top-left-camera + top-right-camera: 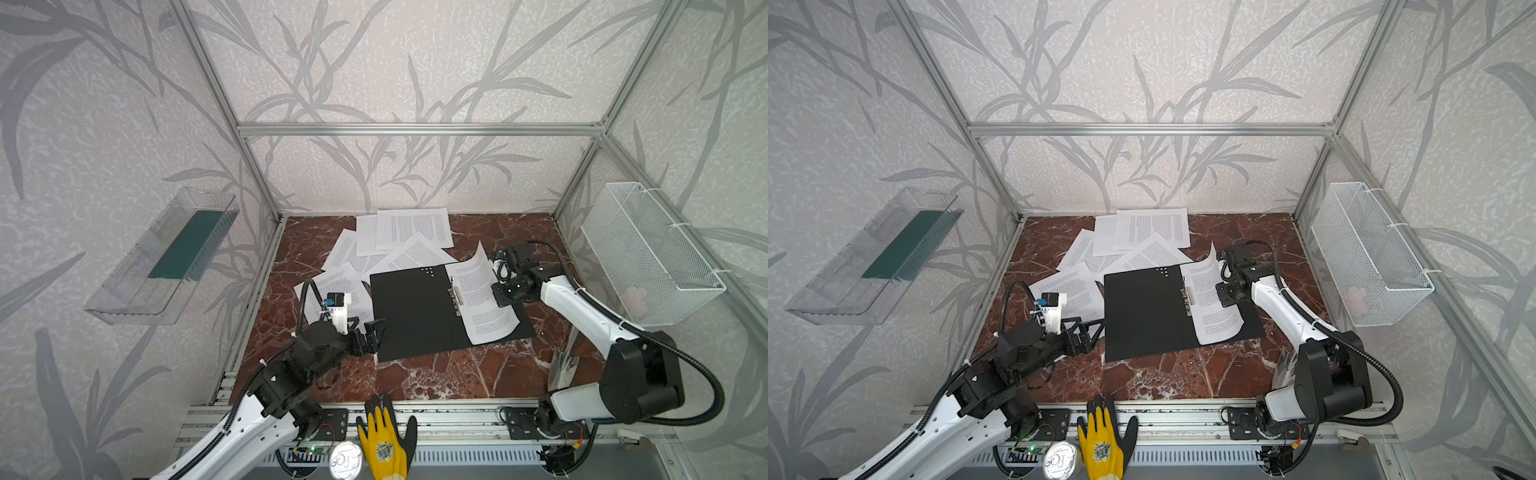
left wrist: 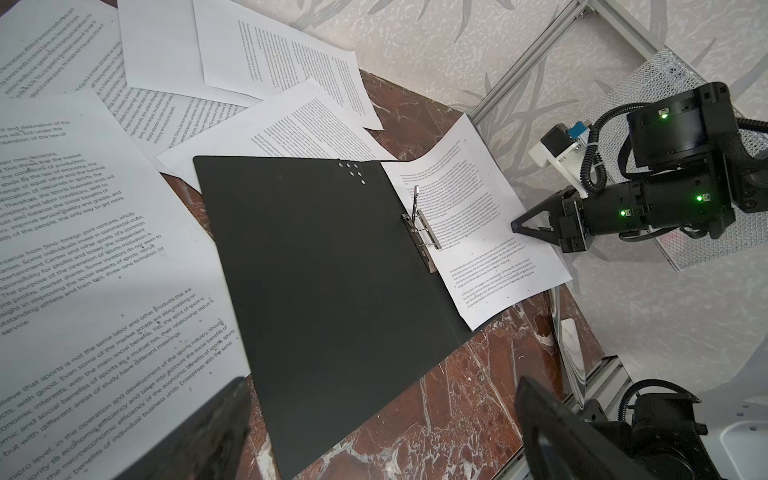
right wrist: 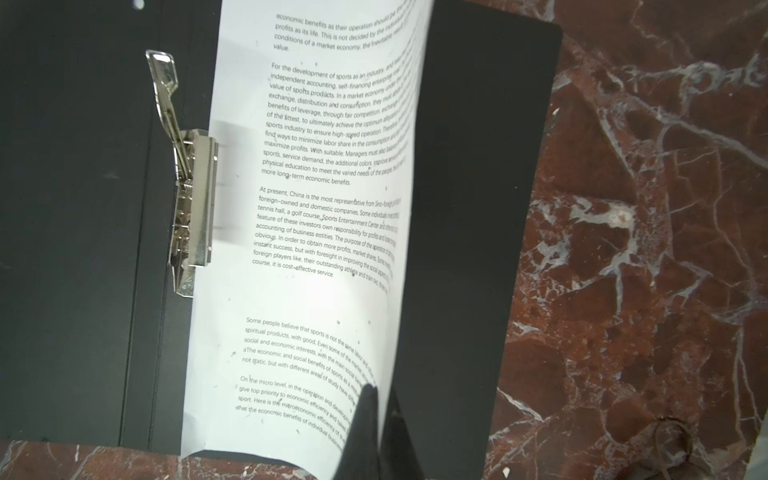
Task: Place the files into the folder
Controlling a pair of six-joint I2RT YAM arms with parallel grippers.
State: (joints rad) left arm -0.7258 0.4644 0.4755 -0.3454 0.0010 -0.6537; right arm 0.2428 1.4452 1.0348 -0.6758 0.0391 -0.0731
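Over the folder (image 1: 415,316), the right end effector (image 3: 380,395) pinches one sheet's (image 3: 307,208) edge.

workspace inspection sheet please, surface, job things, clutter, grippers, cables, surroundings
surface: red-brown veined marble tabletop
job's things: black folder lies open, metal clip lever raised; one sheet on its right half, outer edge curled up; loose sheets overlap behind and left of it
clutter: yellow glove and tin can on the front rail
grippers: left gripper open beside the folder's left edge; right gripper shut on the sheet's outer edge
cables: black conduit loops on both arms
surroundings: wire basket on right wall; clear tray with green panel on left wall
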